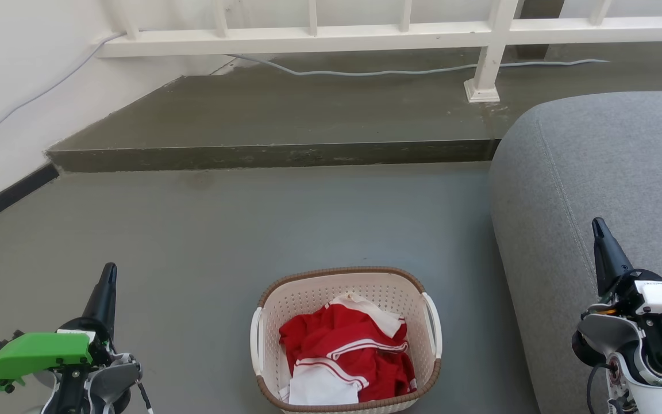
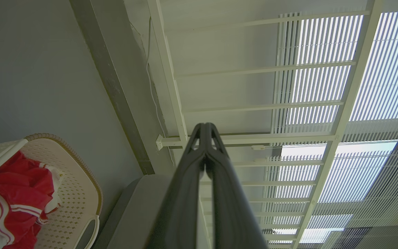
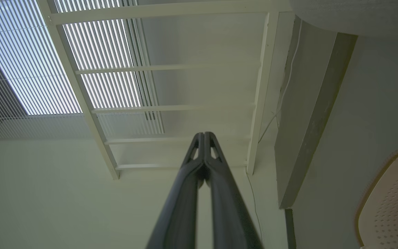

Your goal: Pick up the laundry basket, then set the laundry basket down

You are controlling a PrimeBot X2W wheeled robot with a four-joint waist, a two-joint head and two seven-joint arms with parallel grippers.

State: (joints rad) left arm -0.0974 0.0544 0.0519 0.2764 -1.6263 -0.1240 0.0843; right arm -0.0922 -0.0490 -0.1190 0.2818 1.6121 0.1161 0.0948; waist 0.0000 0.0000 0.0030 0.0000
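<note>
The laundry basket [image 1: 285,313], cream-white with perforated walls and a brown rim, stands on the grey floor at bottom centre of the head view. Red and white clothes [image 1: 345,351] lie inside it. My left gripper [image 1: 108,276] is at the lower left, well to the basket's left, shut and holding nothing. My right gripper [image 1: 598,227] is at the lower right over the sofa, also shut and empty. The left wrist view shows the basket [image 2: 78,193] at its lower left and the closed fingertips [image 2: 205,129]. In the right wrist view the basket's rim [image 3: 375,186] sits at the lower right, with the gripper [image 3: 204,136] closed.
A grey sofa [image 1: 595,172] stands right of the basket. A raised concrete step [image 1: 273,155] crosses the floor ahead, with a white railing [image 1: 365,34] and a grey cable [image 1: 365,72] on it. A white wall [image 1: 9,86] runs along the left.
</note>
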